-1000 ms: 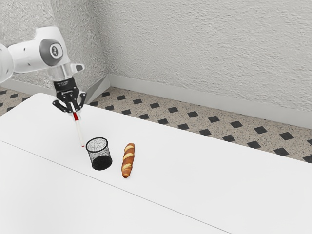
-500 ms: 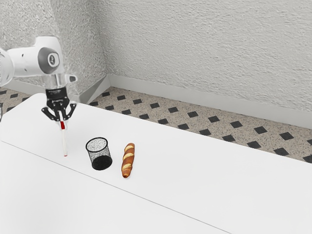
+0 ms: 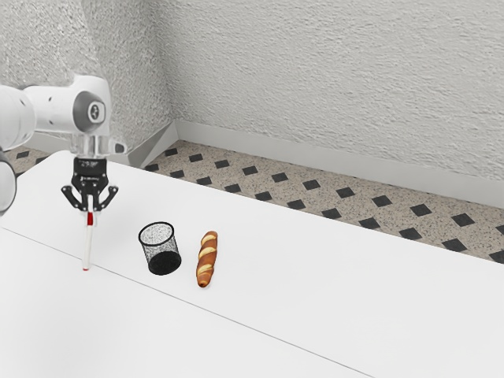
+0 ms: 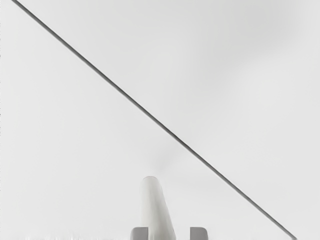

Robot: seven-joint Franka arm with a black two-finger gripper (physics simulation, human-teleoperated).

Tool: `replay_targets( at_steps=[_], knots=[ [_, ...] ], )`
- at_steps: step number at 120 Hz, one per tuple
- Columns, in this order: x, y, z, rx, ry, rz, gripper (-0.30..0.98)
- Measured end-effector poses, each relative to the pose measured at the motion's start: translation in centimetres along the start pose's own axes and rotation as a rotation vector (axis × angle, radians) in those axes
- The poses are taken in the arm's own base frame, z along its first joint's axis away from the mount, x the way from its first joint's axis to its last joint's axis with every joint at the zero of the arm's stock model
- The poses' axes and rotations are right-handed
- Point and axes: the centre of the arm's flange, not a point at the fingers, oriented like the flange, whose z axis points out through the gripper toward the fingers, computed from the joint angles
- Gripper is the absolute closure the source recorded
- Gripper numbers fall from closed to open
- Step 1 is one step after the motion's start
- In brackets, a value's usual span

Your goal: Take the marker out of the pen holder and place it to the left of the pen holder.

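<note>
My gripper [image 3: 90, 209] is at the exterior view's left, pointing down and shut on the marker [image 3: 88, 242]. The marker is white with a red band near the fingers and hangs nearly upright; whether its tip touches the table cannot be told. In the wrist view, the marker's pale shaft [image 4: 154, 207] reaches out from my gripper [image 4: 169, 233]. The black mesh pen holder [image 3: 164, 262] stands upright with nothing in it, apart from the marker, on its side toward the exterior view's right.
A brown bread loaf [image 3: 207, 258] lies just beyond the pen holder, toward the exterior view's right. The white table [image 3: 315, 276] has a thin dark seam [image 4: 172, 134] across it, close to the marker's tip.
My hand has carried the marker toward the exterior view's left, away from the pen holder, and it now shows lower in that view. The marker's tilt has changed slightly. Holder and loaf stayed put.
</note>
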Motion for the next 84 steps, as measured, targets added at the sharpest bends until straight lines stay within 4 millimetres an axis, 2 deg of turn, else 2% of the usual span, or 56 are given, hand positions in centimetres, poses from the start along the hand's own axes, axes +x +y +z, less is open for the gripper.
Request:
replay_targets(
  at_steps=[40, 65, 84],
  knots=[
    [0.6, 0.6, 1.7, 0.021, -0.035, -0.004, 0.79],
    [0.2, 1.3, 1.2, 0.031, -0.022, 0.008, 0.36],
    [0.0, 1.3, 0.8, 0.027, -0.017, 0.010, 0.17]
  ],
)
